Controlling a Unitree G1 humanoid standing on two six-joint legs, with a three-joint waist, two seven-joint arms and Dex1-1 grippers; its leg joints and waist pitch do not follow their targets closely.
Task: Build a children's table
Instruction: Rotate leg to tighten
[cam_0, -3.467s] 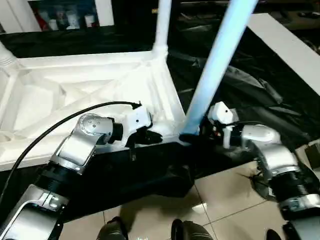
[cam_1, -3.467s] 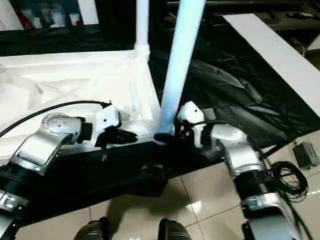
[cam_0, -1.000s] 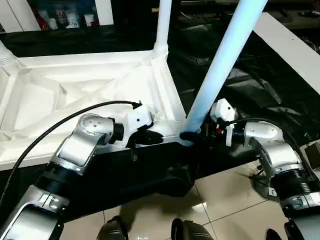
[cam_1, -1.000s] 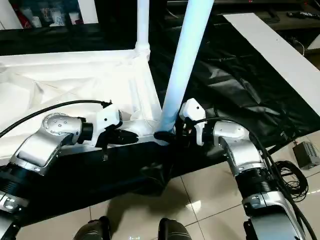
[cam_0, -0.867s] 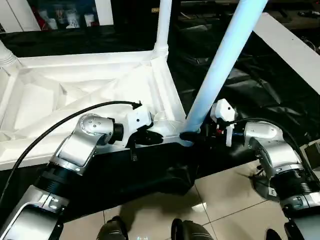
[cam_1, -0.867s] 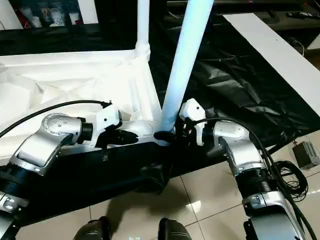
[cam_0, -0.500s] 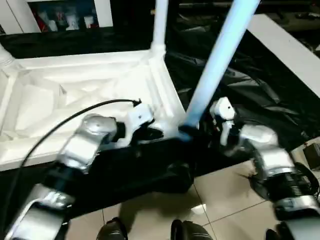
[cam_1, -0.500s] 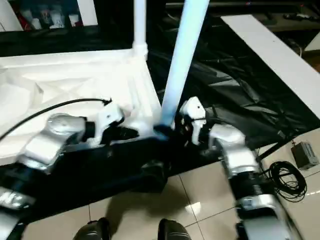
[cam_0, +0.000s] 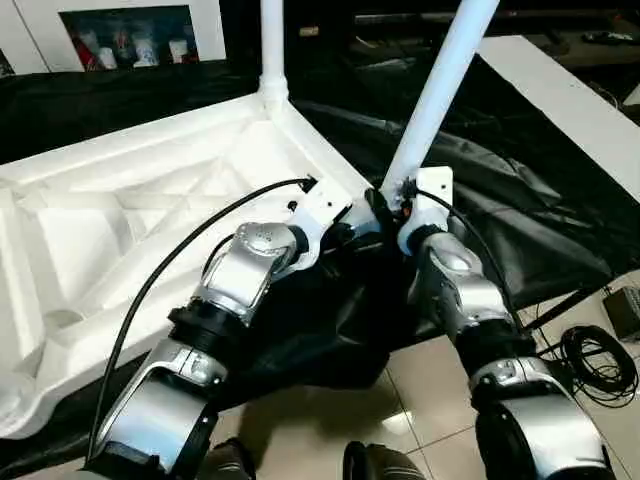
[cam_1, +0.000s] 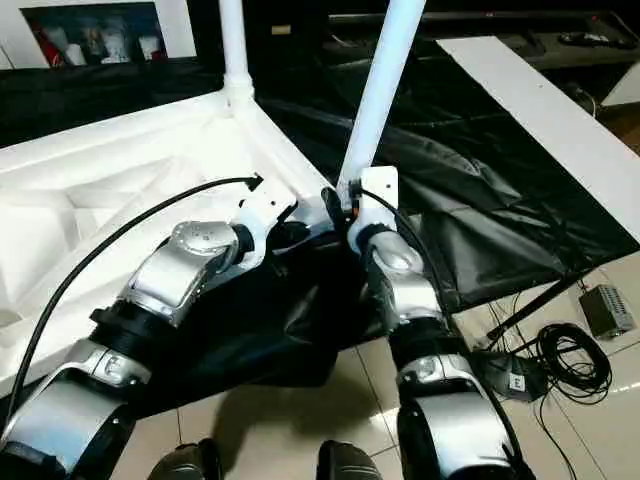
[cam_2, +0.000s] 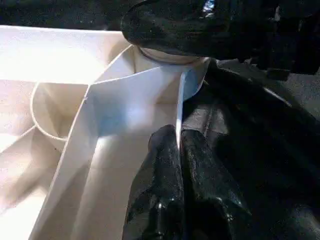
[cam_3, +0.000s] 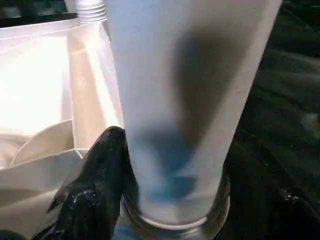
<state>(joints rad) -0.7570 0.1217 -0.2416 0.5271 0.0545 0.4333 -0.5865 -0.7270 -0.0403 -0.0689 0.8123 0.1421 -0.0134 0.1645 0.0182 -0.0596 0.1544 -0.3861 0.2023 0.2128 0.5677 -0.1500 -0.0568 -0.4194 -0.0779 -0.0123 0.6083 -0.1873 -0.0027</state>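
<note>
The children's table's white tabletop (cam_0: 130, 210) lies upside down, ribbed underside up. One white leg (cam_0: 272, 50) stands upright in the far corner socket. A second leg (cam_0: 435, 90) leans to the right from the near right corner socket. My right gripper (cam_0: 385, 202) is shut on this leg's foot; one finger (cam_3: 97, 185) presses its side just above the socket. My left gripper (cam_2: 179, 142) is shut on the tabletop's thin rim wall (cam_2: 178, 100) right beside that corner, close to the right gripper.
Crumpled black sheet (cam_0: 520, 200) covers the surface under and to the right of the tabletop. A long white board (cam_0: 570, 90) lies at the far right. Cables (cam_0: 600, 360) and a small box (cam_0: 625, 310) lie on the tiled floor. My feet (cam_0: 370, 465) are below.
The tabletop has swung round, pulled by my grippers; the camera held still. Both grippers keep their holds at the near right corner, and the leg still leans there.
</note>
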